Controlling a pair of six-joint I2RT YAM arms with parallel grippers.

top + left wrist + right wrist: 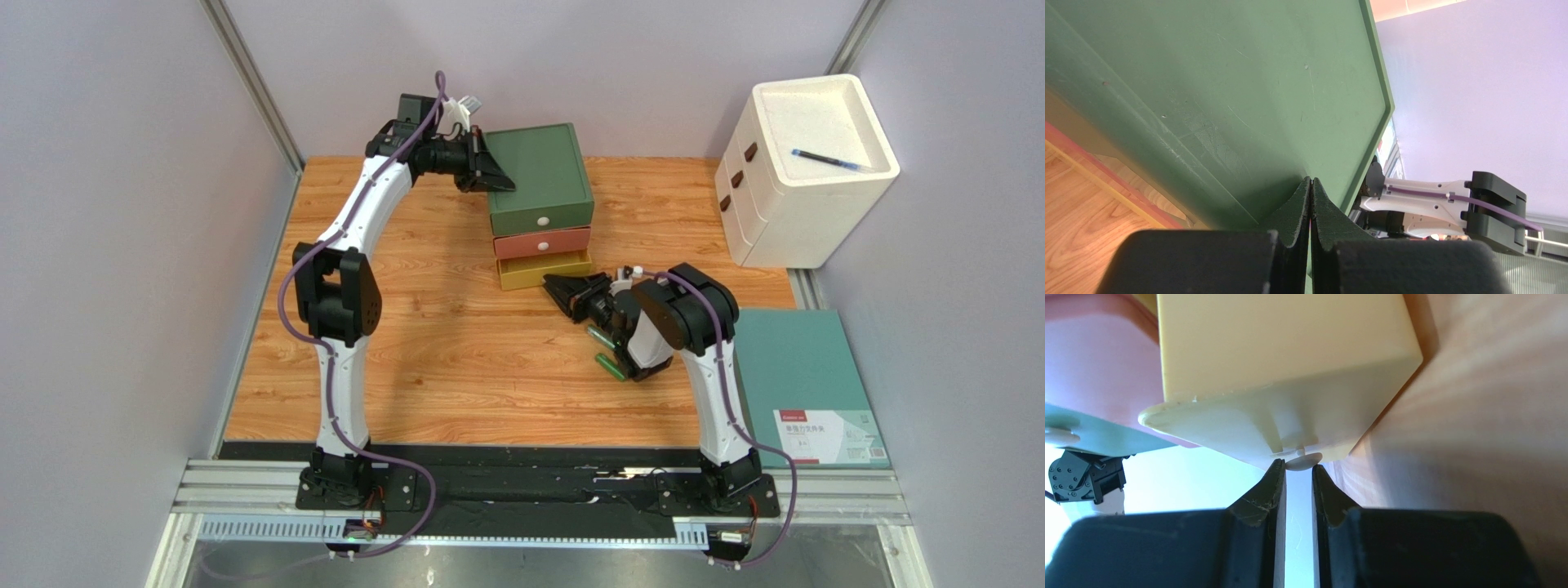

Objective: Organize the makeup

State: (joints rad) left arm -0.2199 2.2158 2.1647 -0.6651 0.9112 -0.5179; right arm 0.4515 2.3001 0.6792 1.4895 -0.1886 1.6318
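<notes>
Green tubes (610,365) of makeup lie on the wood table (466,368) near the front. They are right by the R arm & partly hid under it. A bit further back is the R gripper (558,288). Its fingers (1260,496) have a thin gap btw them, w/ a knob held at the tips. The small round knob (1303,458) of the yellow drawer (542,270) is pinched between the tips. That drawer sticks out a little from the drawer box (546,159). The red drawer (541,243) sits above it. Further back, the L gripper (501,184) has its tips on the box's green top, by the left edge. Its fingers are pressed tight together & hold nothing. Far off to the R stands a white cabinet (797,208) w/ a blue pen (824,158) on top.
</notes>
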